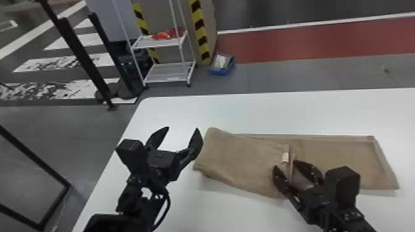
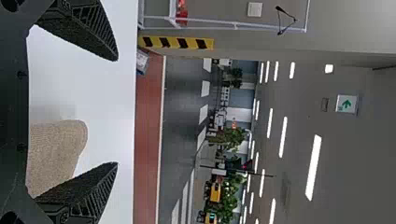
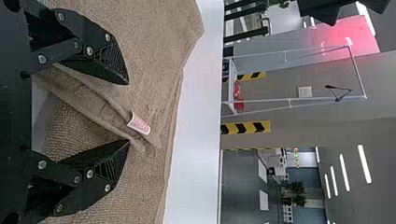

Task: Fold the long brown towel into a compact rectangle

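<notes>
The brown towel (image 1: 244, 157) lies on the table with its left part folded over toward the right; a single flatter stretch runs out to the right. My left gripper (image 1: 182, 131) is open above the table, just left of the towel's folded end. In the left wrist view the towel (image 2: 56, 149) is partly visible beyond my left gripper (image 2: 116, 112). My right gripper (image 1: 285, 168) stands open around the raised edge of the folded layer, near a white tag (image 1: 285, 157). In the right wrist view that edge runs between the fingertips of my right gripper (image 3: 128, 112).
The white table (image 1: 278, 108) has its left edge beneath my left arm. Beyond it on the floor stand a white wire shelf (image 1: 168, 72), a blue bin (image 1: 222, 64) and black posts (image 1: 83, 61).
</notes>
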